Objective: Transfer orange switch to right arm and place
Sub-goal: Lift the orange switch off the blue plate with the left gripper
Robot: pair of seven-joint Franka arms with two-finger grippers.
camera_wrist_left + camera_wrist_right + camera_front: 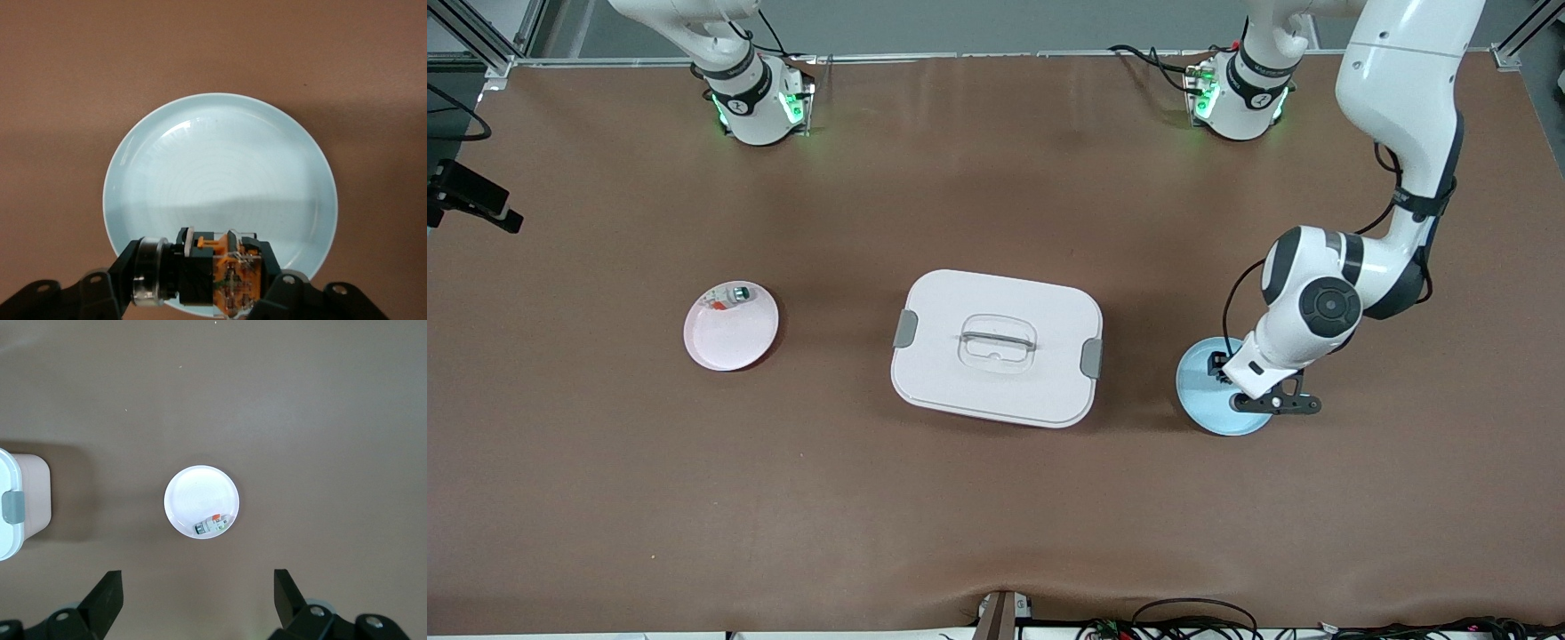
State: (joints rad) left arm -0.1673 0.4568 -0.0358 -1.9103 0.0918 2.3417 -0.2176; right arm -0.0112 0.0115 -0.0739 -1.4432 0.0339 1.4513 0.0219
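Observation:
The orange switch (220,273), a small black blocky part with an orange middle piece and a silver ring at one end, sits between the fingers of my left gripper (200,280). The fingers press on both of its ends. The left gripper (1220,367) is low over the light blue plate (1199,409), at the plate's edge in the left wrist view (220,173). In the front view the hand hides the switch. My right gripper (197,587) is open and empty, high over the pink plate (200,495). It shows at the left edge of the front view.
The pink plate (731,333) toward the right arm's end holds a whitish part with a green end (734,295), which also shows in the right wrist view (213,523). A white lidded box (996,347) with grey clasps stands at the table's middle.

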